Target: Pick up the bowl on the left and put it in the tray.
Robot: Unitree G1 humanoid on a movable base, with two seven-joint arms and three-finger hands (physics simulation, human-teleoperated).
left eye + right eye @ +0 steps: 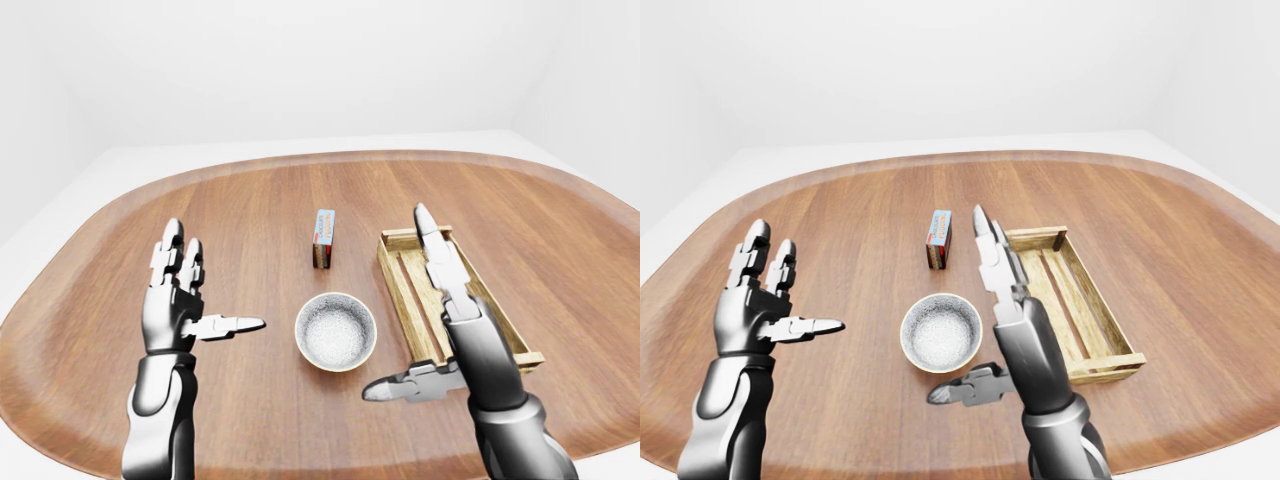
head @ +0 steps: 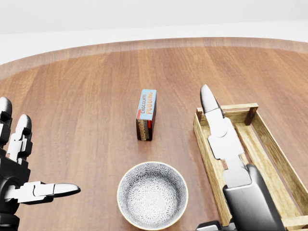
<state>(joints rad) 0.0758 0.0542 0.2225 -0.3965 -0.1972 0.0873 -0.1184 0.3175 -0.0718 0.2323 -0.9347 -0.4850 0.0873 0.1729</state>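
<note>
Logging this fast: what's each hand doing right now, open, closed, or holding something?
Left hand: open, holding nothing.
Right hand: open, holding nothing.
</note>
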